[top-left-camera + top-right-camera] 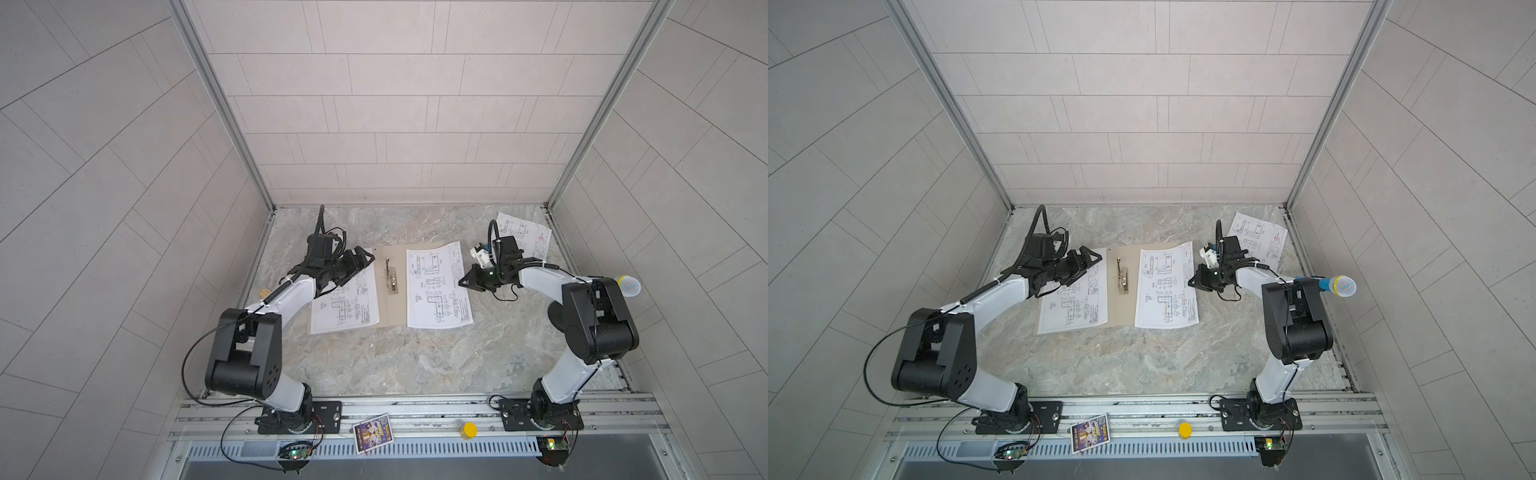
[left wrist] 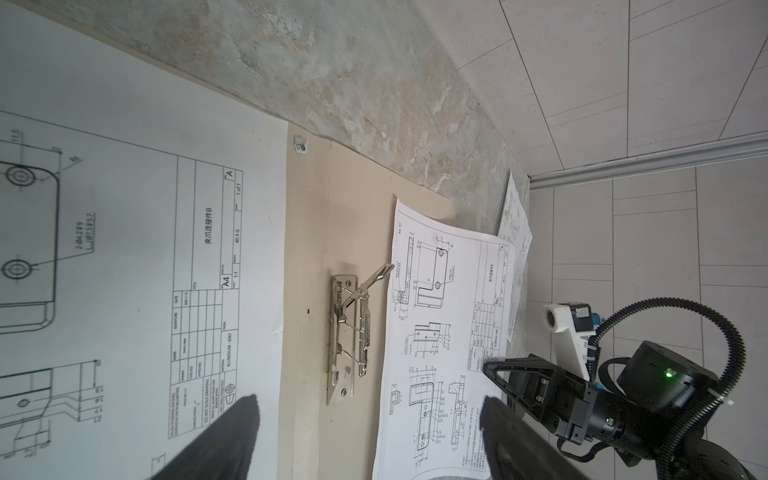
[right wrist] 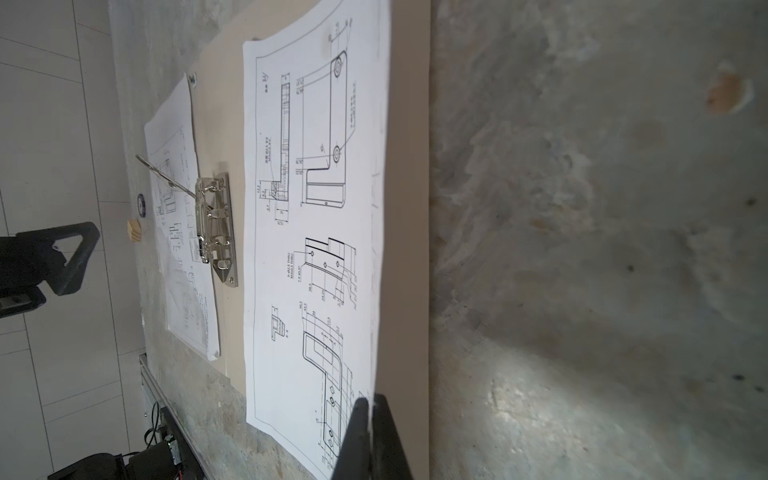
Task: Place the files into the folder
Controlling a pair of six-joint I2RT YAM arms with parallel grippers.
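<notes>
The tan folder [image 1: 395,307] [image 1: 1121,311] lies open on the marble table, its silver clip [image 1: 390,279] [image 2: 345,332] raised along the spine. One file sheet [image 1: 353,307] [image 2: 124,208] rests on the folder's left flap. My left gripper [image 1: 368,259] [image 2: 370,401] hovers open over that sheet's far end, holding nothing. A second sheet [image 1: 438,291] [image 3: 316,208] covers the right flap and overhangs it. My right gripper [image 1: 462,282] [image 3: 370,401] is shut on this sheet's right edge, which is slightly lifted. A third sheet [image 1: 525,235] [image 1: 1260,237] lies at the back right corner.
Tiled walls enclose the table on three sides. A small wooden block [image 1: 262,294] sits by the left wall. A blue microphone [image 1: 629,286] juts out beside the right arm. A colourful picture card [image 1: 372,432] and a yellow cap [image 1: 469,430] lie on the front rail.
</notes>
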